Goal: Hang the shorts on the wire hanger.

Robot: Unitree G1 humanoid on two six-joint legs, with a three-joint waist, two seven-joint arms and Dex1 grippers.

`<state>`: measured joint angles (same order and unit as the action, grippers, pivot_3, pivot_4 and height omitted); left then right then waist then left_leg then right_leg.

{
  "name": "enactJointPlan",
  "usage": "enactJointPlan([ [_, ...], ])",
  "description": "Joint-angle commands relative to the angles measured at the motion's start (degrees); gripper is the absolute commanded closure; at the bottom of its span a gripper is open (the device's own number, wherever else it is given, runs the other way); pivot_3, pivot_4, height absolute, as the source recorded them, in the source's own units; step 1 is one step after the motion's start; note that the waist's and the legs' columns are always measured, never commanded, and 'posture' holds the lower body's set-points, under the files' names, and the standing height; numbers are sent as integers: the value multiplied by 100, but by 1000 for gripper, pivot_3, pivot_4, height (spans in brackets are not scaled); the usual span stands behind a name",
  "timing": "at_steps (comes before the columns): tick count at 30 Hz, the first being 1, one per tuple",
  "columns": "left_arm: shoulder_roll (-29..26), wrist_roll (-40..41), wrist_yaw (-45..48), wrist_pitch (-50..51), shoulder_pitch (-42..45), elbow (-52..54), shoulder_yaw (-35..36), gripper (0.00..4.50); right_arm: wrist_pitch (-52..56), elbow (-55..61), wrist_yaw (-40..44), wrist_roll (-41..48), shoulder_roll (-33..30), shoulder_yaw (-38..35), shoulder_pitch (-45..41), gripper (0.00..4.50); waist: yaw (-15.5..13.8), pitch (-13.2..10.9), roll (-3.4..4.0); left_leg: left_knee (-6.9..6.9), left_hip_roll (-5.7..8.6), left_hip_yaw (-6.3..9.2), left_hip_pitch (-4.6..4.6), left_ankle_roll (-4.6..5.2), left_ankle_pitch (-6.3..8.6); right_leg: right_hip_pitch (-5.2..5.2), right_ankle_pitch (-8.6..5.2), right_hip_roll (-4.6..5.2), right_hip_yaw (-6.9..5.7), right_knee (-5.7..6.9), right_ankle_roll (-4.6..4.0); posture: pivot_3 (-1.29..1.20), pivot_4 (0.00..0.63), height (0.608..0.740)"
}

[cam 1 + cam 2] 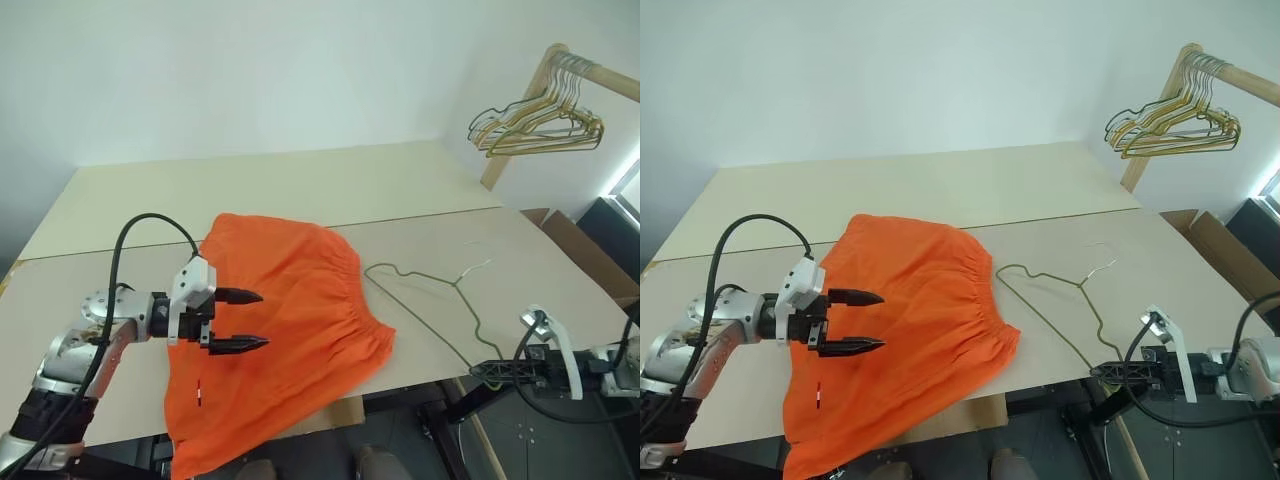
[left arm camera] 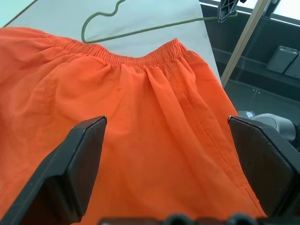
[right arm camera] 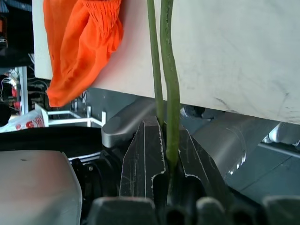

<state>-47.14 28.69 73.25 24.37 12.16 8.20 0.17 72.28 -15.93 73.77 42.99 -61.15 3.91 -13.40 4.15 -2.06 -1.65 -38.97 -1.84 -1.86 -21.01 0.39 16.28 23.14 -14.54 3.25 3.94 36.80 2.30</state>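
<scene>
The shorts [image 1: 275, 335] lie nearest, spread flat on the surface [image 1: 300, 185] with one leg drooping over its front edge and the gathered waistband turned toward the wire hanger [image 1: 430, 300], which lies just beside it. The left end effector [image 1: 240, 320] hovers over the orange fabric with its fingers spread wide and empty, while the right end effector [image 1: 490, 372] is clenched on the hanger's lower corner past the surface edge. With only that thin wire corner pinched, the hanger could twist or slip, and the overhanging shorts could slide off if tugged carelessly.
</scene>
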Motion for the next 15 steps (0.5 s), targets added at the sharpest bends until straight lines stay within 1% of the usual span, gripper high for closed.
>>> enactJointPlan([
  [1, -145, -24, 44, -111, -123, 252, 102, 9, 28, -49, 177, -111, 41, 149, -228, 4500, -21, 0, 0, 0, 0, 1, -1, 0, 0, 0, 0, 0, -1, -1, 0, -46, 0, 740],
  [10, -157, -64, -73, -152, -258, 328, 146, 9, -57, 77, 644, -116, 106, 394, -486, 4500, -109, 0, 1, -5, 2, 0, -4, 0, 0, 1, 3, 3, -1, -1, 5, -35, 0, 740],
  [15, -96, -133, -135, -197, -228, 399, 37, 9, 32, -113, 556, -214, 414, 481, -787, 4500, -109, 0, 1, -6, 1, 0, -3, 0, 0, 1, 4, 2, -1, 0, 4, -36, 0, 740],
])
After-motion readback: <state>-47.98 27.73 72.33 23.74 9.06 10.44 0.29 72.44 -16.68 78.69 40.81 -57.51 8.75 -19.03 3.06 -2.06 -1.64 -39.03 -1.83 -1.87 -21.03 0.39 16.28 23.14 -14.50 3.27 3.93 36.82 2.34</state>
